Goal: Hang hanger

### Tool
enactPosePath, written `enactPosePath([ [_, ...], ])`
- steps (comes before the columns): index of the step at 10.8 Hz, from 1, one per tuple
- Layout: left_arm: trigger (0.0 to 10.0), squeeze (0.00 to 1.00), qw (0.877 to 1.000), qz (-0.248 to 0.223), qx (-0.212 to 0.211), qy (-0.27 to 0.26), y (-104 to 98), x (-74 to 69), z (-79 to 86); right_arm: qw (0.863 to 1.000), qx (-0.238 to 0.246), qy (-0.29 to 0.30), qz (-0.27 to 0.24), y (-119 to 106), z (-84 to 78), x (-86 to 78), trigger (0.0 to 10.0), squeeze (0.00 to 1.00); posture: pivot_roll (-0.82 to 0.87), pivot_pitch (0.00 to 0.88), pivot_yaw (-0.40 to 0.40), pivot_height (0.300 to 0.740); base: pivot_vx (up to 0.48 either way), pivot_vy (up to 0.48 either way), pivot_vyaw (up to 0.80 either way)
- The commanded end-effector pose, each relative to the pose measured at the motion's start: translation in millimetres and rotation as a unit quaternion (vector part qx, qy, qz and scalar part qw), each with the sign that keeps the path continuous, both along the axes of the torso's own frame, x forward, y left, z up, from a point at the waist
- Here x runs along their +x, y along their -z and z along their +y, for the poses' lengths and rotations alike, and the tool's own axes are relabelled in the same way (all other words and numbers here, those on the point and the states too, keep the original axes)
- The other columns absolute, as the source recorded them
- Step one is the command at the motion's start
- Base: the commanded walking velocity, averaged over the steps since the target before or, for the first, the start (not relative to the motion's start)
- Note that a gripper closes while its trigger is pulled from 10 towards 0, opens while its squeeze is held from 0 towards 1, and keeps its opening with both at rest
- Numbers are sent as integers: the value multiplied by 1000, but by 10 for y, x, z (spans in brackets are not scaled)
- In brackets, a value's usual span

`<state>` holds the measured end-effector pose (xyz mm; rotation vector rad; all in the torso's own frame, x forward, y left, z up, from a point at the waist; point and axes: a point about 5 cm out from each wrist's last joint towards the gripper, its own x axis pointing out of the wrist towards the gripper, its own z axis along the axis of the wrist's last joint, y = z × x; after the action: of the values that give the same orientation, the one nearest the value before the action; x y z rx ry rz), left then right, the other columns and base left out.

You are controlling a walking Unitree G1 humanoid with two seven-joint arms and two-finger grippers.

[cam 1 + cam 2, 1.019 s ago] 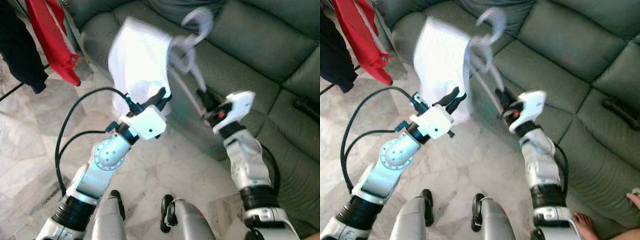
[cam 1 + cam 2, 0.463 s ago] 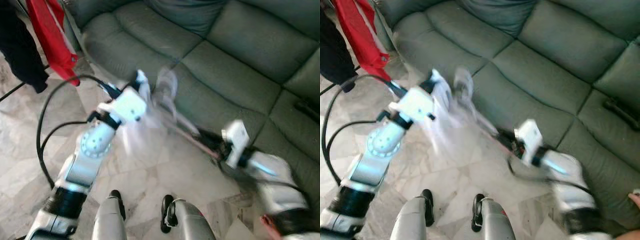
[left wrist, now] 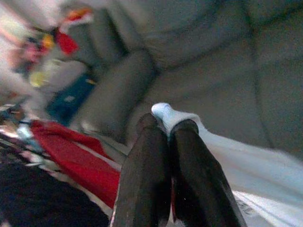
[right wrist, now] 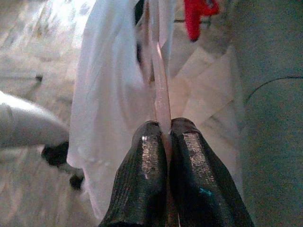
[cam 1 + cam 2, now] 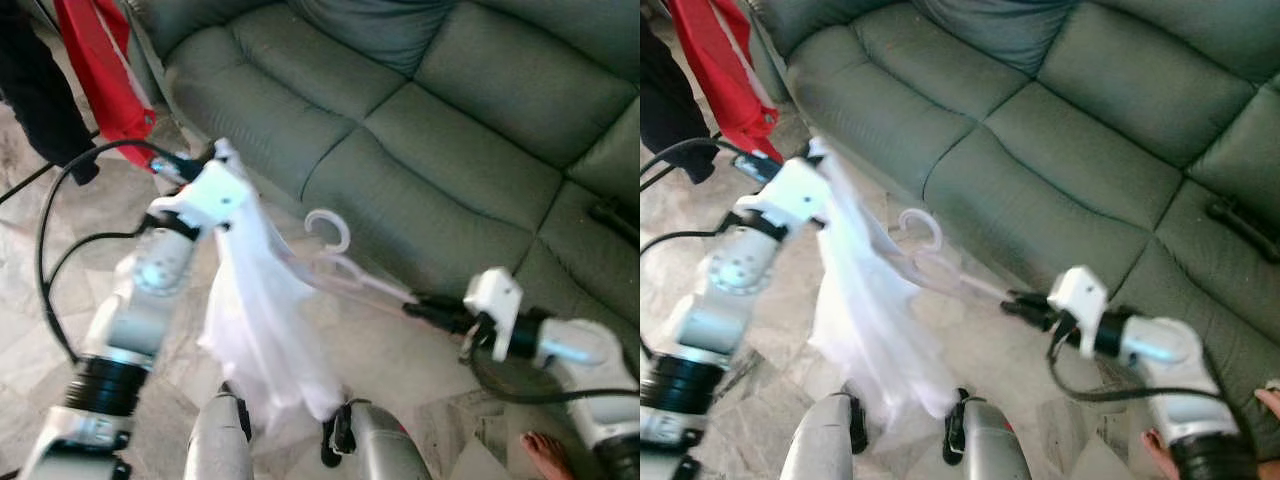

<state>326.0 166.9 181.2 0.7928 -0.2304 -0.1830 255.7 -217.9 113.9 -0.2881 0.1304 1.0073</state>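
Your right pincer [image 5: 412, 303] is clamped on the pale pink plastic hanger [image 5: 345, 268]. Your left pincer [image 3: 166, 124] pinches the limp white cloth garment [image 5: 262, 320], closed on its top corner.

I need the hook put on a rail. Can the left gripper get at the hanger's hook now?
Probably not: the left gripper is shut on the white garment, while the right gripper holds the hanger by its arm, hook free.
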Motion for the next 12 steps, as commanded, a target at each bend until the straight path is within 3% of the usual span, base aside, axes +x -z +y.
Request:
enactPosePath([
  [1, 10000, 0, 1000, 18, 7, 25, 43, -8, -62, 999, 44, 9, -29, -192, -53, 51, 10000, 0, 22, 247, -67, 740, 0, 0, 0],
  [5, 10000, 0, 983, 38, 72, 164, 86, -178, -319, 995, 91, 5, -41, -352, 11, 171, 10000, 0, 30, 250, -71, 740, 0, 0, 0],
  [6, 10000, 0, 970, 38, 148, 188, 121, -209, -323, 995, 91, 3, -33, -330, 29, 174, 10000, 0, 33, 252, -72, 740, 0, 0, 0],
  [7, 10000, 0, 984, 26, 150, 97, 81, -72, -75, 997, 19, 28, -64, -233, -13, 207, 10000, 0, 33, 252, -72, 740, 0, 0, 0],
  [8, 10000, 0, 988, 16, 148, 49, 17, -8, 72, 995, -3, 63, -80, -212, -86, 253, 10000, 0, 29, 254, -76, 740, 0, 0, 0],
  [9, 10000, 0, 990, -1, 142, 3, -84, 36, 206, 996, 35, 65, -59, -250, -97, 225, 10000, 0, 29, 254, -76, 740, 0, 0, 0],
  [11, 10000, 0, 988, 0, 152, -24, -74, 81, 298, 997, -1, 51, -63, -197, -111, 190, 10000, 0, 17, 257, -74, 740, 0, 0, 0],
  [12, 10000, 0, 989, -8, 143, -22, -127, 106, 263, 999, 17, 24, -41, -204, -77, 136, 10000, 0, 15, 257, -74, 740, 0, 0, 0],
])
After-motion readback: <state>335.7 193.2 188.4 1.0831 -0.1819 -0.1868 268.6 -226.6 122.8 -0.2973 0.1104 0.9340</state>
